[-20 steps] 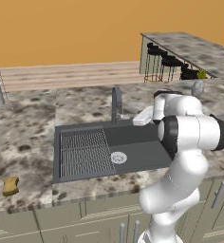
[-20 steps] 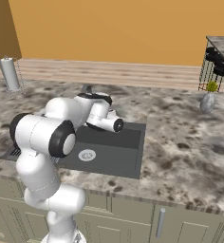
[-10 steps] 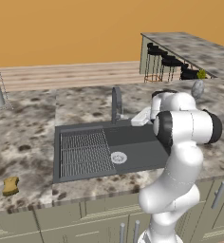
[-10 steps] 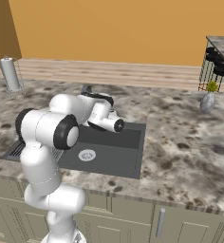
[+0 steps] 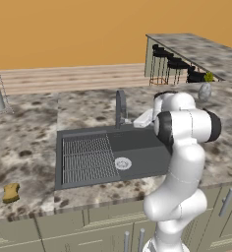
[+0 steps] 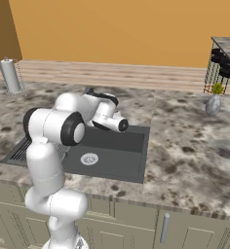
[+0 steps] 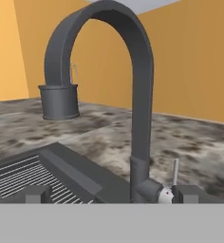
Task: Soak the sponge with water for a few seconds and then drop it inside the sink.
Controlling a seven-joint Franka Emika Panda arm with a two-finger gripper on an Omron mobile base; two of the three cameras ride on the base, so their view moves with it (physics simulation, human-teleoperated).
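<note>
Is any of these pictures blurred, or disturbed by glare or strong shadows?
Left base view: even flat light, no glare, the sponge small but readable. Right base view: equally even, the sink dark with only soft shading. Hand view: the faucet is close and sharp-edged, the counter texture behind it looks smeared.

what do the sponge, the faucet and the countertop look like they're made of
Sponge: probably soft foam, going by its matte yellow-orange body and rounded corners. Faucet: likely metal with a matte dark grey coating, smooth with no shine. Countertop: looks like polished granite or similar stone, mottled grey, brown and white. Everything is rendered, so these are guesses from looks alone.
</note>
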